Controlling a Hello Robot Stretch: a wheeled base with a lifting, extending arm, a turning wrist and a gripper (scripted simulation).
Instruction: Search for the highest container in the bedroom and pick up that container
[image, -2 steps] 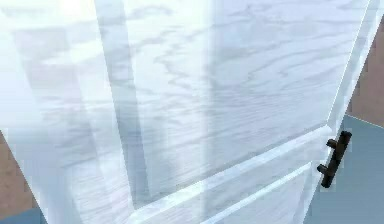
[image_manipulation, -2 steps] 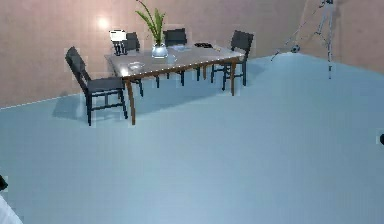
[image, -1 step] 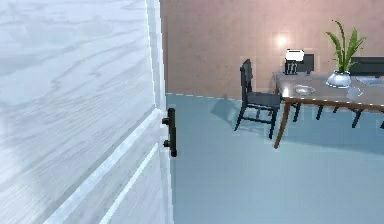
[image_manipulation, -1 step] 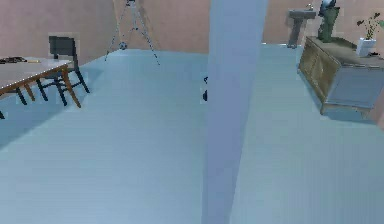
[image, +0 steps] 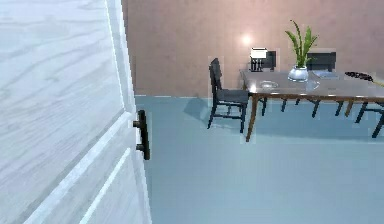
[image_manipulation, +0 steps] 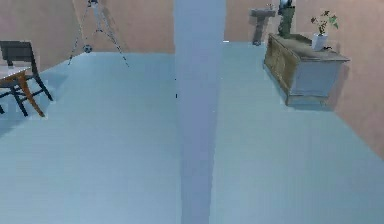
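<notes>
**Door at the edge, dining table ahead, container not yet made out**

The state of the gripper's jaws cannot be told from these views, so places are given by the views rather than by the jaws.

In the forward view a white panelled door (image: 60, 110) takes up the left, with a dark handle (image: 143, 134) on its edge. Past it, blue-grey floor (image: 260, 170) runs to a pinkish wall (image: 180, 40). A wooden dining table (image: 300, 88) stands at the right, close to that wall. 1 dark chair (image: 225, 95) is at its near left end, and more chairs stand behind it and at its right. On the tabletop is a leafy plant (image: 299, 42) in a white pot (image: 298, 73), with a small dark object (image: 259, 60) to its right, too small to name.

In the arm side view a pale upright slab (image_manipulation: 200, 100) crosses the middle from top to bottom. To its left stand a tripod (image_manipulation: 95, 30) near the far wall and, at the left edge, a dark seat (image_manipulation: 18, 55) beside a table corner (image_manipulation: 12, 75). To its right a low sideboard (image_manipulation: 305, 70) stands along the wall, carrying a small plant in a pale vase (image_manipulation: 319, 43).

Which of these, if any, is the container to be found cannot be told.
</notes>
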